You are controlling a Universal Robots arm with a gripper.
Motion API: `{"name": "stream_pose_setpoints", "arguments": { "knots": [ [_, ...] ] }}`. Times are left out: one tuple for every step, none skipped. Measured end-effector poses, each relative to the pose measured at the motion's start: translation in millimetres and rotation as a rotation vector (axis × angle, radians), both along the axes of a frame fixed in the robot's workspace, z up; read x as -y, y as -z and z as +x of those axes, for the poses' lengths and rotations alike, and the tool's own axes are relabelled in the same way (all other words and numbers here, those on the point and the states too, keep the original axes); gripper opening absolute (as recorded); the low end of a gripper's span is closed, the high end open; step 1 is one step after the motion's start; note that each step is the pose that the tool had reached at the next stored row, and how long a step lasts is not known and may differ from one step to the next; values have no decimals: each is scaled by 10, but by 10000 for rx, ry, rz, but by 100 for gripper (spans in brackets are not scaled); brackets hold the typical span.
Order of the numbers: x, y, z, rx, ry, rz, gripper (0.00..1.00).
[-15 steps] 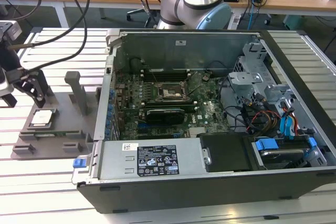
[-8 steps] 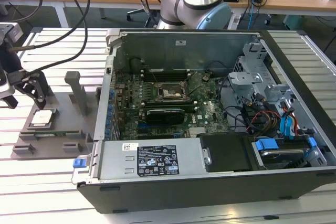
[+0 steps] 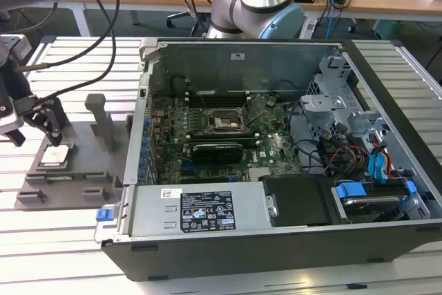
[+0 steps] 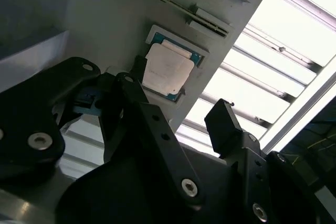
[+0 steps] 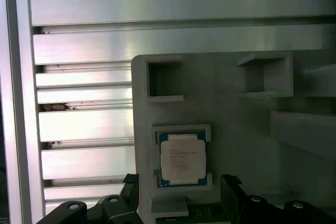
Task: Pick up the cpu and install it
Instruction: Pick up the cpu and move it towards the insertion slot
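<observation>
**Table** (image 3: 62, 246): pale metal top built of parallel slats with grooves between them. Two items stand directly on it.

**Computer case** (image 3: 207, 257): large and dark, lying on its side with the open face up.

**Grey tray** (image 3: 81, 139): flat plastic with upright posts, just beside the computer case on the exterior view's left. Contact with the case cannot be judged from this angle. The cpu (image 3: 55, 157) lies flat in one of the tray's recesses, well apart from the case.

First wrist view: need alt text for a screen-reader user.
A silver-topped cpu sits in a square pocket of a grey plastic tray, with the open gripper poised over it, one black finger to each side. The tray rests on a slatted metal table.
</observation>
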State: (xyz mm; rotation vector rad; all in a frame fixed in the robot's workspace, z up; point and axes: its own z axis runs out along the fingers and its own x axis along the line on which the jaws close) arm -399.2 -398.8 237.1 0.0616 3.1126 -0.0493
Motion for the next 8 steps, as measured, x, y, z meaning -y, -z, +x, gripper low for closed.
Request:
{"name": "stream_pose_setpoints", "arguments": {
  "knots": [
    [0,10,5,-2,-142,-23,72],
    [-1,18,9,-1,-210,-34,72],
    [-1,26,13,0,-258,-42,72],
    [-1,39,16,1,-319,-53,72],
    [0,48,22,-2,-362,-64,72],
    [0,59,29,-1,-401,-76,72],
    [0,70,36,-1,-434,-87,72],
    [0,92,44,-1,-469,-100,72]
  ]
}}
